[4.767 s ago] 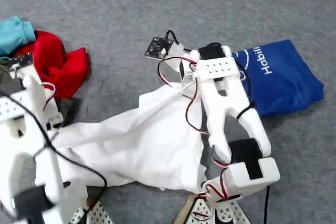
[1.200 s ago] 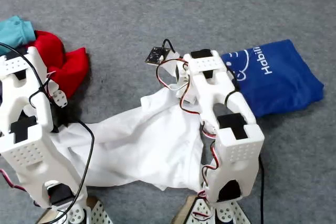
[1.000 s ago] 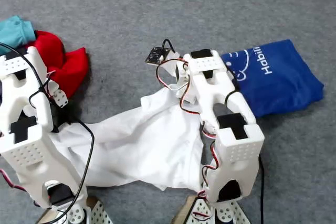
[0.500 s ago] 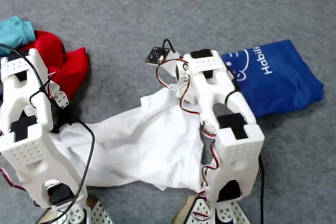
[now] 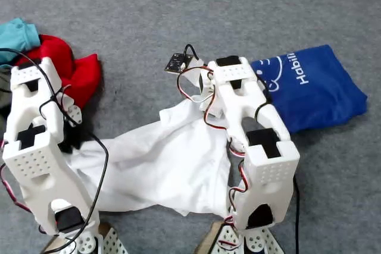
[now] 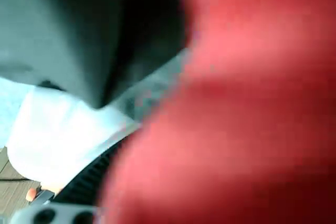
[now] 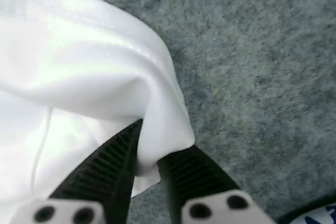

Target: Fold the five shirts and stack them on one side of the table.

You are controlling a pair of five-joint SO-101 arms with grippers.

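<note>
Left arm [image 5: 36,147]: stands along the left edge of the high view, with its base in the lower left corner and its white links rising toward the upper left.
Left wrist [image 5: 30,78]: is the arm's farthest point, at the upper left, and is bent down toward the table.
Right arm [image 5: 262,147]: has its base at bottom centre-right and stretches up the frame, leaning slightly left.
Right wrist [image 5: 232,72]: sits just above mid-frame and is tipped downward, with red and black wires looping beside it.
Right gripper [image 7: 149,145]: its black ribbed fingers [image 7: 113,163] are drawn close together, pinching a fold of the white shirt [image 7: 79,61].
</note>
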